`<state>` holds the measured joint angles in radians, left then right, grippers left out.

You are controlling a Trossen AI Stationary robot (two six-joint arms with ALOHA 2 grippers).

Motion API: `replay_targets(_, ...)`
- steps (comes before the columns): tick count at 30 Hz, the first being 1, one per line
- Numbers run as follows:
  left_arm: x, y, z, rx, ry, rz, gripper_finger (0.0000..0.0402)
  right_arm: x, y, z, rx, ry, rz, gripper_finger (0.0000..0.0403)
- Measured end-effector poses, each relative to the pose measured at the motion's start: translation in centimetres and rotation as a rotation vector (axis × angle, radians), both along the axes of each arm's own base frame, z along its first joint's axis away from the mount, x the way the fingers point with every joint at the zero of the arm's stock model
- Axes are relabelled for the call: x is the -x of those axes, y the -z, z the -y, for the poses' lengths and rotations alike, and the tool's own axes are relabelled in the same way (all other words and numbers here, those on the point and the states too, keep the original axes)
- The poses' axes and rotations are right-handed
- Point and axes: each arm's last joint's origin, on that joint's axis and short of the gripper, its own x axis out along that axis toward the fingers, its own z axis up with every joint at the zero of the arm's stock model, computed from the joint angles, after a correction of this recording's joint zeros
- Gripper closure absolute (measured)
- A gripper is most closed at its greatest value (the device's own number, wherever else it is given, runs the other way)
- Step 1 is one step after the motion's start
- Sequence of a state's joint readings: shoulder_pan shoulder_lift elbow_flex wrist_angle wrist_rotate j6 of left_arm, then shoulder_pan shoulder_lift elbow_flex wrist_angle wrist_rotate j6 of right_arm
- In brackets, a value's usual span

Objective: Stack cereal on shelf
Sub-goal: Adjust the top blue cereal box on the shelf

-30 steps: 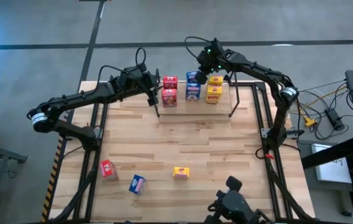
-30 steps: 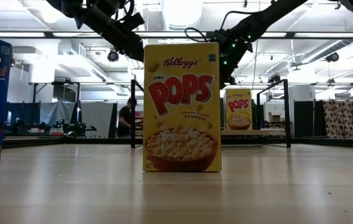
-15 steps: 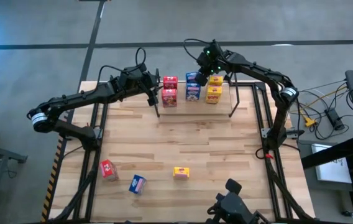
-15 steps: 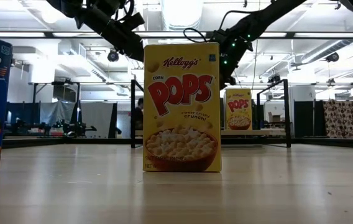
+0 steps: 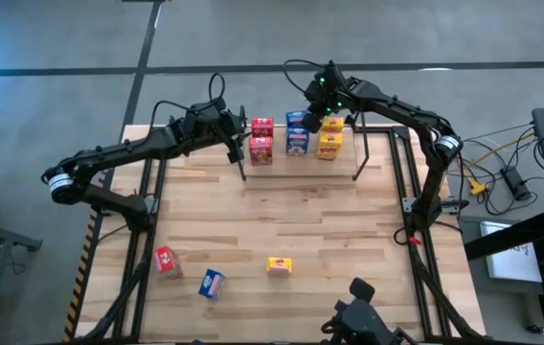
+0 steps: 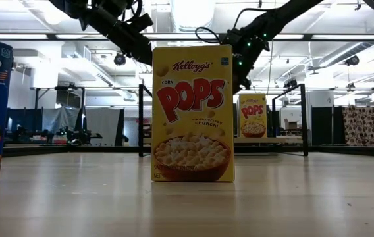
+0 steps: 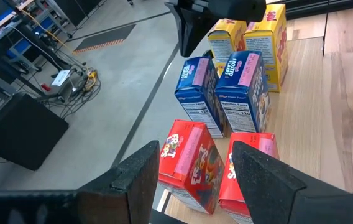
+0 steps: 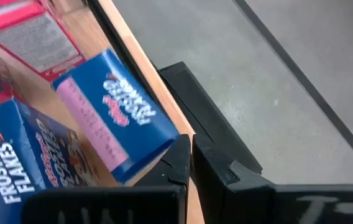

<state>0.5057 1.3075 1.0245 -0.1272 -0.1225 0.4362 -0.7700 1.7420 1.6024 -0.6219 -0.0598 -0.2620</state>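
Barely shifted since earlier: my right gripper fingers pressed together, empty, above rear blue box on shelf; my left gripper spread, beside red boxes

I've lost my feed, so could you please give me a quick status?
Left gripper open, empty, by the red boxes on the shelf. Right gripper shut, empty, at the blue boxes. Three boxes on the table, unobstructed.
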Motion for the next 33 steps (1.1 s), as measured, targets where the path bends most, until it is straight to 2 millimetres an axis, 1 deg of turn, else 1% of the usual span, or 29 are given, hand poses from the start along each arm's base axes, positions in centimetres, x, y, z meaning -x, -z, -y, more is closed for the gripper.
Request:
replay_targets(7,0.0,0.0,0.0,0.0,0.0,0.0,0.0216,-0.2,0.1,-0.5,-0.015,-0.008,-0.023,0.0394)
replay_targets(13,0.0,0.0,0.0,0.0,0.0,0.001,0.0216,-0.1,-1.1,-0.8,0.035,-0.006,-0.004,0.0394)
replay_targets(16,0.0,0.0,0.0,0.0,0.0,0.001,0.0216,-0.3,-1.3,-0.9,0.045,-0.017,0.014,0.0394)
replay_targets(20,0.0,0.0,0.0,-0.001,0.0,0.002,0.0216,-0.5,-1.3,-1.1,0.019,-0.053,0.04,0.0394)
replay_targets(33,0.0,-0.1,0.0,-0.003,0.0,0.006,0.0216,-0.5,-0.7,-1.1,0.008,-0.05,0.03,0.0394)
